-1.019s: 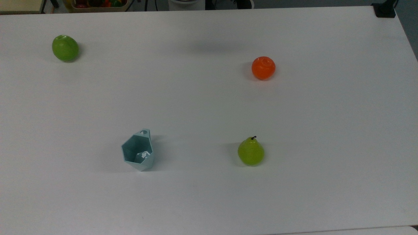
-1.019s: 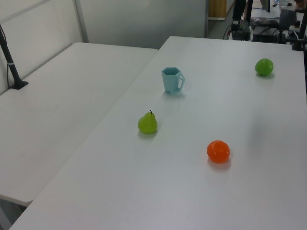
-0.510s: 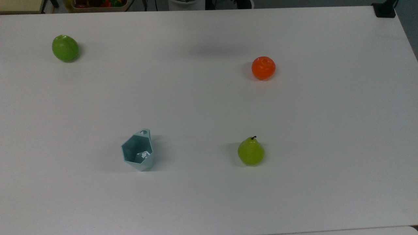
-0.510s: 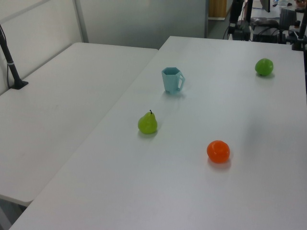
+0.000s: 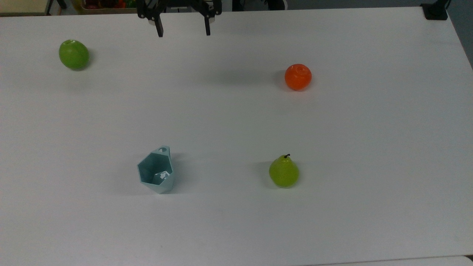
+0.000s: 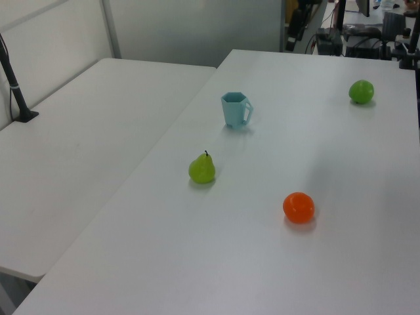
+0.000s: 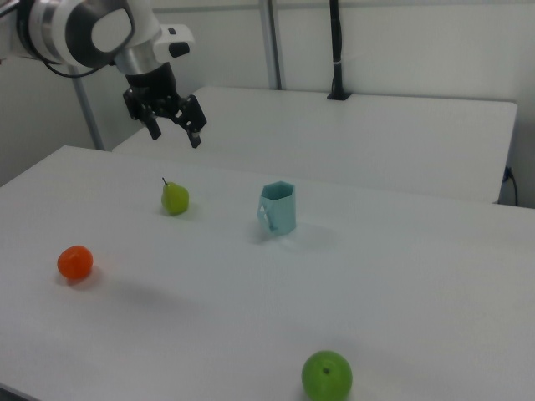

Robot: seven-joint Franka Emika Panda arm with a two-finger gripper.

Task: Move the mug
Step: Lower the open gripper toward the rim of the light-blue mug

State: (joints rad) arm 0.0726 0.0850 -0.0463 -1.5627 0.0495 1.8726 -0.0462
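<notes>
- We see the mug (image 5: 156, 171) standing upright on the white table (image 5: 236, 229), well apart from the gripper (image 5: 183, 32) and lower than it in the top view; its tab with the hole points toward the gripper's end of the table.
- We find the gripper high above the table with its two black fingers (image 7: 196, 136) spread wide and nothing between them.
- The pear (image 5: 283, 172) sits to the top view's right of the mug, far from the gripper.
- The orange (image 5: 298, 77) lies nearer the gripper, on the top view's right.
- The green apple (image 5: 74, 54) rests to the top view's left of the gripper.
</notes>
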